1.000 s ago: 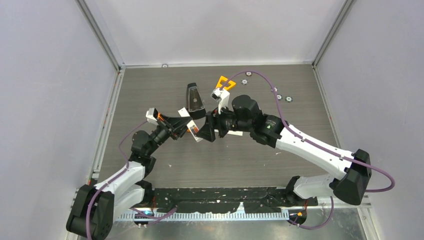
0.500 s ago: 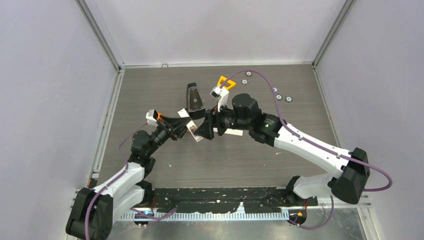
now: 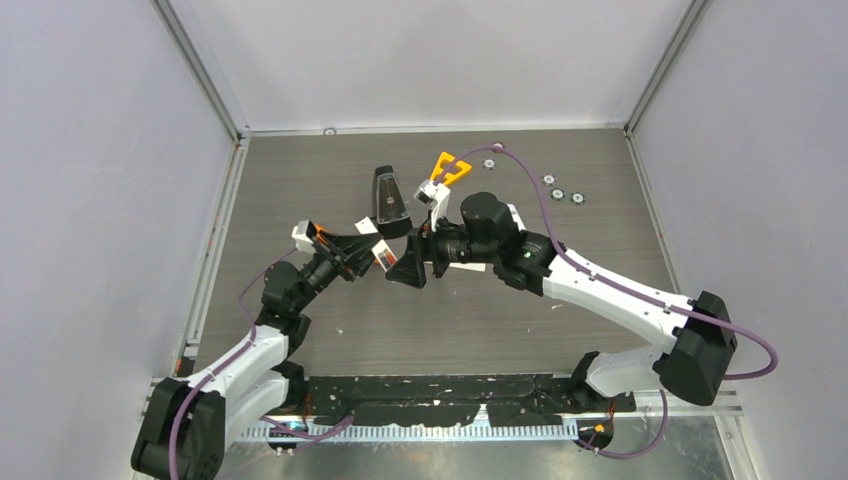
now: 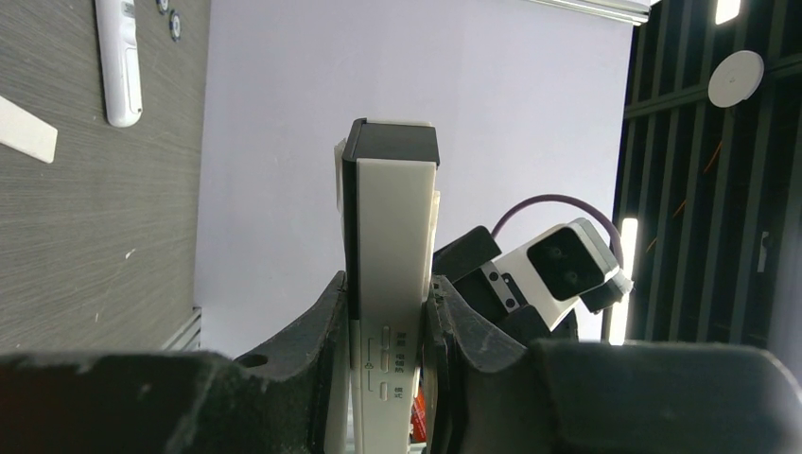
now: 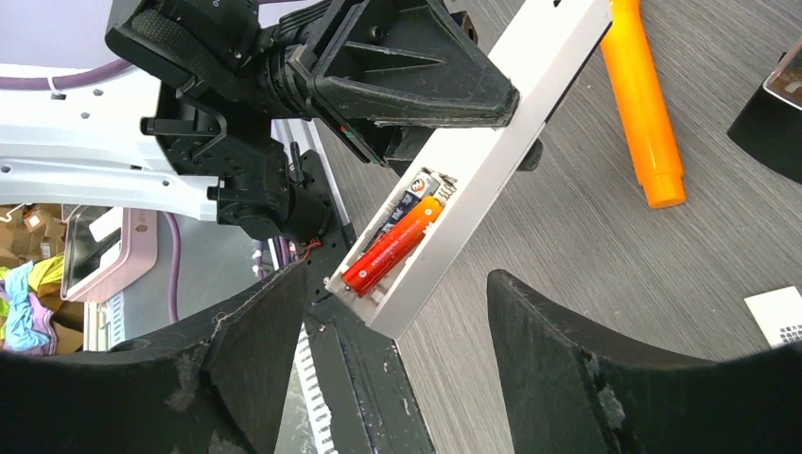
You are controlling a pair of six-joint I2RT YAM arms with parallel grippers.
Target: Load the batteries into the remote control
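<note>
My left gripper (image 4: pixel 388 281) is shut on the white remote control (image 4: pixel 392 227) and holds it on edge above the table. In the right wrist view the remote (image 5: pixel 492 151) shows its open battery compartment. A red-to-orange battery (image 5: pixel 392 244) lies in it, with a dark battery (image 5: pixel 409 200) alongside. My right gripper (image 5: pixel 397 284) is open, its fingers either side of the remote's compartment end and not touching it. In the top view the two grippers meet mid-table, left (image 3: pixel 365 250) and right (image 3: pixel 408 270).
A second white remote (image 4: pixel 118 57) and a flat white cover piece (image 4: pixel 24 128) lie on the table. An orange stick (image 5: pixel 645 104), a black wedge stand (image 3: pixel 388 200), an orange bracket (image 3: pixel 450 167) and small silver discs (image 3: pixel 560 190) sit toward the back.
My right gripper has shifted slightly left, closer over the remote's end, and its jaws have spread a little. The left gripper has held still with the remote.
</note>
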